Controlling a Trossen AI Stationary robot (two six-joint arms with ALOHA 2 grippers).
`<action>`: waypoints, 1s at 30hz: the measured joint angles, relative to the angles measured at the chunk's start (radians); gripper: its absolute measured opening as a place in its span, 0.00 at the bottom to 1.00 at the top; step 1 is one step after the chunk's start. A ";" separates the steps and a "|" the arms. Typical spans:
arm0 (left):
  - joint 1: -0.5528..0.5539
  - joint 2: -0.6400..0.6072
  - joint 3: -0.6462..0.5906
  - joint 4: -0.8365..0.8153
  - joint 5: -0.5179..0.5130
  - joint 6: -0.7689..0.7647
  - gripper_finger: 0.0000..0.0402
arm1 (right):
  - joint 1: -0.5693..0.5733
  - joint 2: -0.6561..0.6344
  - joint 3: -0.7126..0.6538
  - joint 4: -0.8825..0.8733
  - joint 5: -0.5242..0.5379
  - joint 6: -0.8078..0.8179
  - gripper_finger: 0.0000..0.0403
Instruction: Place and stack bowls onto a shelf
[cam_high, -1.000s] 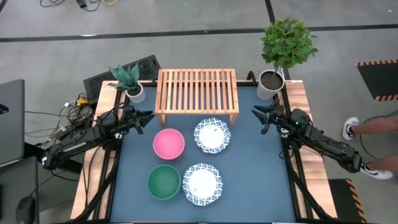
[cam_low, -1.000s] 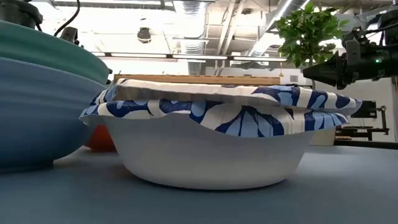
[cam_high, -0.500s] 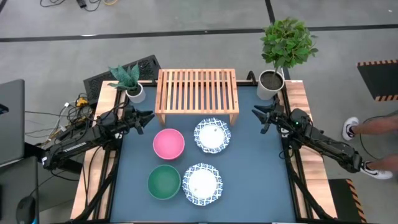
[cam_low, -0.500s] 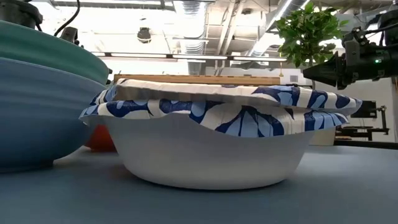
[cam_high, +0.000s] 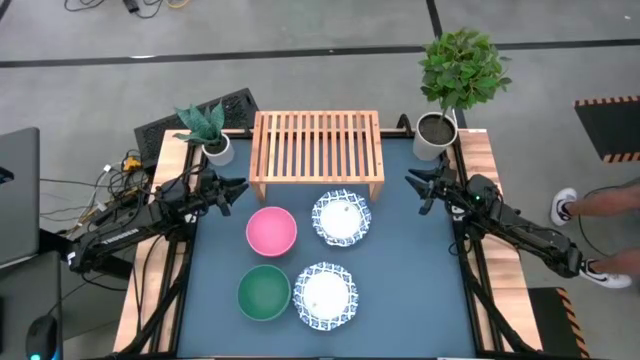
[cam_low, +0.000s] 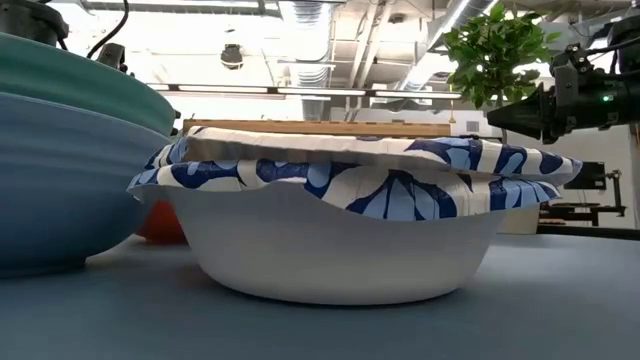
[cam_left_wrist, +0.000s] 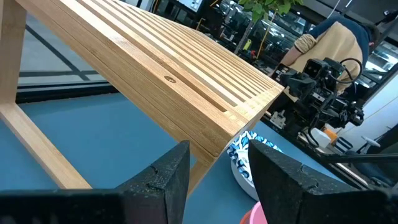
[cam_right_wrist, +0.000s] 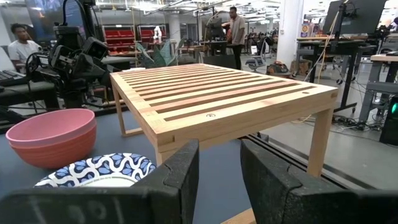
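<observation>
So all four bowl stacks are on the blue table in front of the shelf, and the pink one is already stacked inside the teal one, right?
Not quite. In the high view the pink bowl sits apart from the teal bowl. All four stacks are in front of the shelf.

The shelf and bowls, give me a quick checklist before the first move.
1. Shelf top has nothing on it: ok.
2. All four bowl stacks sit apart on the blue table, by top bowl: pink bowl, teal bowl, patterned bowl near the shelf, second patterned bowl: ok.
3. Left hand holds nothing, fingers apart, waiting at the shelf's left leg: ok.
4. Right hand holds nothing: ok. Ready to grasp: ok, fingers part open.
5. Plant pots clear of the shelf: ok.
</observation>
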 joint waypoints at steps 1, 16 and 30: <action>0.000 0.000 0.000 0.000 0.000 0.000 0.38 | 0.000 0.000 0.000 0.000 0.000 0.000 0.35; 0.000 0.000 0.000 0.001 -0.010 0.000 0.38 | 0.000 0.000 0.000 0.000 0.000 0.021 0.35; 0.000 0.000 0.000 0.000 -0.001 0.000 0.38 | 0.000 0.000 0.000 0.012 0.003 0.577 0.35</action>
